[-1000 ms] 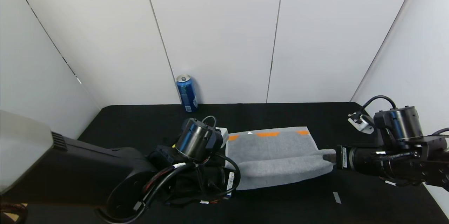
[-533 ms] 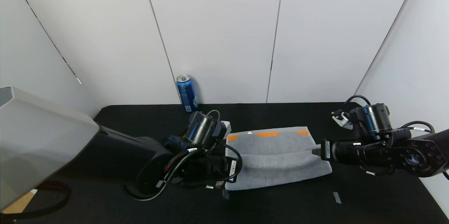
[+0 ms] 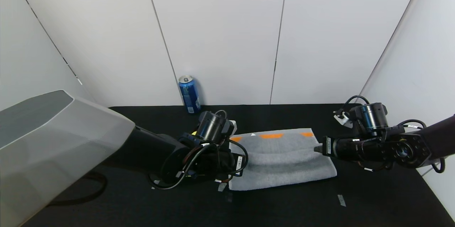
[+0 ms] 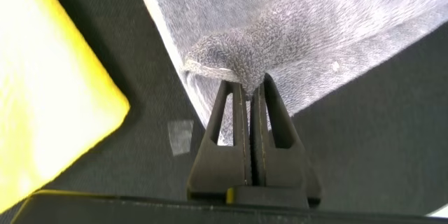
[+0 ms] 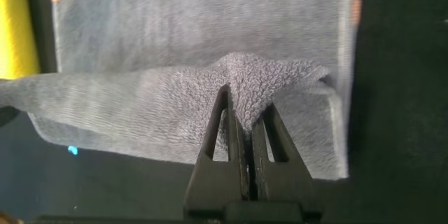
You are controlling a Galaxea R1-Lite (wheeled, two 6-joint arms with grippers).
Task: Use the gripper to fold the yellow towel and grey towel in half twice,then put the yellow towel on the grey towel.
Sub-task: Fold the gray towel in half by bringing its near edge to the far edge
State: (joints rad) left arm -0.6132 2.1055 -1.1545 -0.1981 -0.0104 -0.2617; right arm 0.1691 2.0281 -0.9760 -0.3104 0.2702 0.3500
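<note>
Hands left (image 4: 250,87) and right (image 5: 240,112) pinch opposite side edges of the grey towel (image 3: 280,161), bare black table (image 3: 355,202) nearer.

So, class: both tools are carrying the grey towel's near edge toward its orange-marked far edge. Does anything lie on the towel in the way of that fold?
Nothing visible does. The grey towel is bare between the lifted ridge and the orange marks. The yellow towel lies off to the side.

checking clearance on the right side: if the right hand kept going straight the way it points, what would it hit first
Nothing new first: the right hand is already shut on the grey towel's edge, pointing mostly down, leaning toward the left hand. Going straight on, it would probably push down into that towel's lower layer and then reach the table, though depth is unclear.
</note>
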